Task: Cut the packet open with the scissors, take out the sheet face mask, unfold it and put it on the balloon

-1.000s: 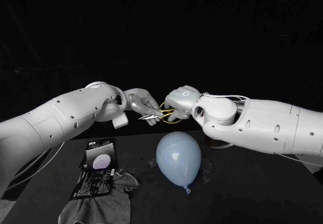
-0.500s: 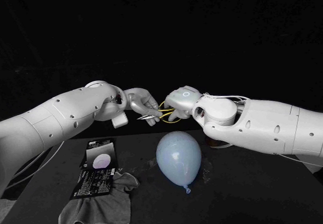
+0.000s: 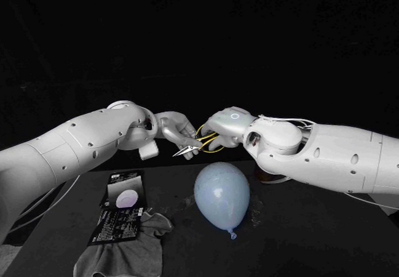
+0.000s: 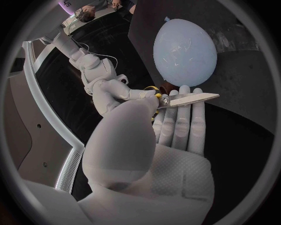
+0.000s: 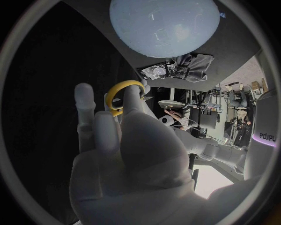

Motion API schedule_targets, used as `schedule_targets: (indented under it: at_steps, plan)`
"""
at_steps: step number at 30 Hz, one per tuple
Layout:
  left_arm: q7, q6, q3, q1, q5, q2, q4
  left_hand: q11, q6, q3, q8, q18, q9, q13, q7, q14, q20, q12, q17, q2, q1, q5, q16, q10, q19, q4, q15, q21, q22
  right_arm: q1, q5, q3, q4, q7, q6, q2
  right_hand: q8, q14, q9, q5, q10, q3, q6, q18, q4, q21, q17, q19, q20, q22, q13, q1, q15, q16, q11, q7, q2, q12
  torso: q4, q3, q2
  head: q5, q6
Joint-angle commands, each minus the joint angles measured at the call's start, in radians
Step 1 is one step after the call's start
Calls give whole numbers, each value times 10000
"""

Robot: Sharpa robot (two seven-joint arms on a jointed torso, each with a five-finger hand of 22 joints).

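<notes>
The scissors [image 3: 193, 147], with yellow handle loops and closed silver blades, hang in the air above the far end of the table. My left hand [image 3: 176, 132] pinches them near the pivot, thumb on top, and the blades [image 4: 188, 98] lie across its straight fingers. My right hand [image 3: 224, 126] meets it from the other side with a finger through a yellow loop [image 5: 123, 92]. The pale blue balloon [image 3: 222, 196] lies on the table below both hands. The black face mask packet [image 3: 121, 206] lies flat to the balloon's left, apart from both hands.
A crumpled grey cloth [image 3: 124, 256] lies at the table's near left, partly under the packet's near end. The black table [image 3: 328, 244] has bare room to the right of the balloon. A small brownish thing shows under my right arm [image 3: 274, 179].
The scissors have tilted, so the blade tips point down and left instead of straight left. My right hand has turned and opened a little at the handles.
</notes>
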Motion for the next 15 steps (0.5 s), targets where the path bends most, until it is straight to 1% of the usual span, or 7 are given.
schedule_targets:
  at_steps: [1, 5, 8, 9, 12, 14, 15]
  plan:
    - [-117, 315, -3, 1, 285, 2, 15, -166, -56, 859, 72, 68, 336, 16, -24, 74, -12, 41, 30, 12, -149, 45, -8, 243, 71, -765, 5, 39, 13, 30, 468, 37, 231, 587, -403, -128, 79, 354, -26, 32, 47, 11, 84, -196, 98, 608, 729, 473, -21, 474, -28, -40, 14, 352, -24, -26, -101, -50, -5, 4, 6, 6, -15]
    - [-181, 324, -11, 2, 423, -6, -2, -173, -53, 953, 111, 69, 403, 18, -24, 102, -23, 45, 70, 0, -243, 45, 0, 283, 91, -817, -4, 59, 18, 34, 682, 50, 371, 789, -505, -290, 87, 481, -49, 32, -88, 71, 111, -246, 146, 864, 1069, 690, -16, 683, -45, -69, 51, 499, 59, -56, -201, -95, -3, 4, 3, 14, -14]
    - [-228, 328, -16, 2, 518, -7, -21, -176, -53, 1000, 131, 68, 440, 19, -22, 119, -29, 47, 92, -6, -297, 44, 6, 306, 103, -845, -10, 70, 21, 38, 816, 55, 435, 974, -508, -385, 118, 518, -51, 32, -140, 129, 182, -264, 166, 972, 1200, 778, -9, 774, -46, -62, 60, 555, 70, -83, -213, -94, -4, 7, -2, 18, -28]
    - [-242, 330, -18, 2, 546, -7, -25, -178, -52, 1019, 140, 68, 456, 20, -23, 126, -32, 47, 101, -9, -317, 44, 8, 314, 108, -858, -12, 74, 22, 39, 851, 56, 450, 1027, -492, -407, 134, 522, -52, 32, -132, 150, 223, -262, 171, 983, 1205, 795, -10, 787, -42, -52, 50, 561, 37, -107, -215, -82, -4, 6, -2, 18, -28]
    - [-293, 336, -23, 3, 636, -8, -41, -185, -46, 1076, 168, 70, 506, 22, -26, 150, -42, 51, 131, -14, -381, 44, 16, 350, 128, -899, -21, 92, 26, 41, 977, 62, 490, 1184, -369, -476, 108, 521, -98, 31, -157, 175, 217, -241, 203, 1031, 1193, 857, -101, 845, -54, -33, -150, 558, -167, -129, -230, -91, -5, 6, 5, 18, -35]
    - [-329, 341, -26, 3, 673, -10, -50, -187, -48, 1093, 175, 69, 521, 23, -28, 157, -45, 51, 140, -20, -400, 44, 18, 359, 133, -914, -23, 97, 27, 42, 1033, 66, 513, 1267, -252, -514, 9, 540, -183, 32, -424, 194, 22, -231, 235, 1002, 1266, 879, -224, 841, -82, -43, -322, 577, -208, -245, -279, -122, -5, 6, 5, 18, -35]
    - [-357, 352, -28, 4, 692, -12, -56, -191, -48, 1123, 188, 69, 547, 23, -31, 169, -50, 52, 155, -22, -433, 44, 22, 374, 142, -938, -28, 105, 29, 43, 1062, 70, 530, 1321, -162, -539, -21, 561, -278, 35, -927, 317, -177, -245, 301, 1003, 1345, 933, -337, 865, -91, -93, -405, 601, -215, -332, -396, -114, -2, 5, 7, 14, -43]
